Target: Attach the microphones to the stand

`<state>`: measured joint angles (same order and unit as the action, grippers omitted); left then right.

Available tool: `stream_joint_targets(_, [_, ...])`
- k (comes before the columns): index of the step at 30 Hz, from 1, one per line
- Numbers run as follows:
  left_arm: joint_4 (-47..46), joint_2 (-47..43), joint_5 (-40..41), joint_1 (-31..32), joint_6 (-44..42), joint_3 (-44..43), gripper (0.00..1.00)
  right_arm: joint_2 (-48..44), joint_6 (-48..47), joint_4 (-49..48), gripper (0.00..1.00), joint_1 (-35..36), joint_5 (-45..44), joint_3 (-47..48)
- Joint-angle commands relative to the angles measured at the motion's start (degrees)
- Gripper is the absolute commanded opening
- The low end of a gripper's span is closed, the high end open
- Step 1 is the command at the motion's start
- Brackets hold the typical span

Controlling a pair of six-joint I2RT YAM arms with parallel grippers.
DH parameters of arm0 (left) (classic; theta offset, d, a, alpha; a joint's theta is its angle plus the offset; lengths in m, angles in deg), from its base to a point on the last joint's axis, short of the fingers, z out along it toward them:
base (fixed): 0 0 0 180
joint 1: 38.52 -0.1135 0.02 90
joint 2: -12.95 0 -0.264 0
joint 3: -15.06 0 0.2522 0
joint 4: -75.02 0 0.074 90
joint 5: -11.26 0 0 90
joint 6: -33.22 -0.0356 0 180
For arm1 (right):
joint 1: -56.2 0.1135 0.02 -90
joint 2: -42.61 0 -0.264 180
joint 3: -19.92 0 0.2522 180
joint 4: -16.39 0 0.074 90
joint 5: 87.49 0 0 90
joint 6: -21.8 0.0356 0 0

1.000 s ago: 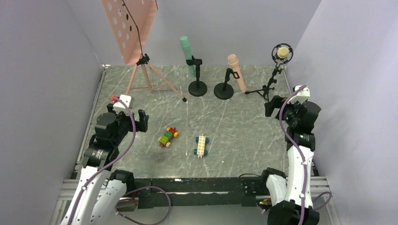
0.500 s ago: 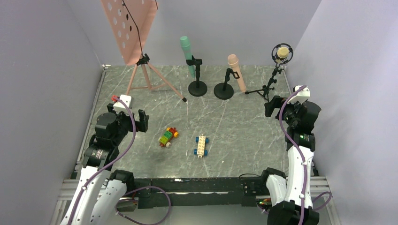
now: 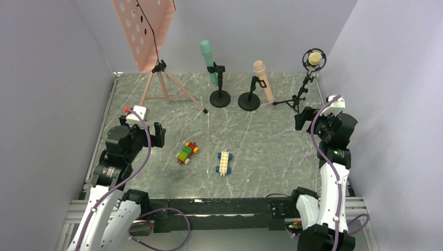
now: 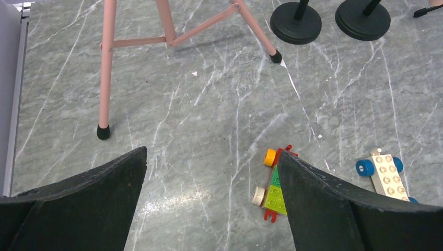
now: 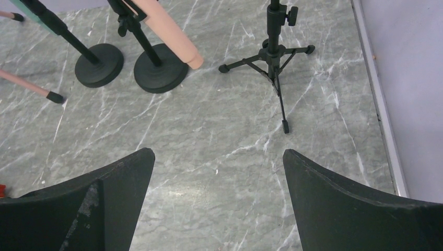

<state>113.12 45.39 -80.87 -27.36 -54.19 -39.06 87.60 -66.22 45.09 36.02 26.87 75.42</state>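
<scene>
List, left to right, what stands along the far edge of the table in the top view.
pink music stand → mint green microphone → salmon pink microphone → tan microphone

top: high, near edge, over whole table (image 3: 261,130) | wrists: close, tilted down-forward | shared: round black bases (image 4: 296,23)

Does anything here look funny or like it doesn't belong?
A colourful toy car and a white toy car with blue wheels lie mid-table. They look odd near the microphone stands and the pink music stand. Nothing looks spilled or broken.
</scene>
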Motion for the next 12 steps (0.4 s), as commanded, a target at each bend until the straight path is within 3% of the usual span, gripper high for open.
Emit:
stream_joint_targets(1, [-1.6, -0.2, -0.6, -0.3, -0.3, -0.3, 0.99, -1.0, -0.2, -0.8, 1.0, -0.2, 0.0, 0.9])
stream_joint_targets(12, [-1.6, -0.4, -0.7, -0.3, -0.3, -0.3, 0.99, -1.0, -0.7, -0.8, 1.0, -0.2, 0.1, 0.5])
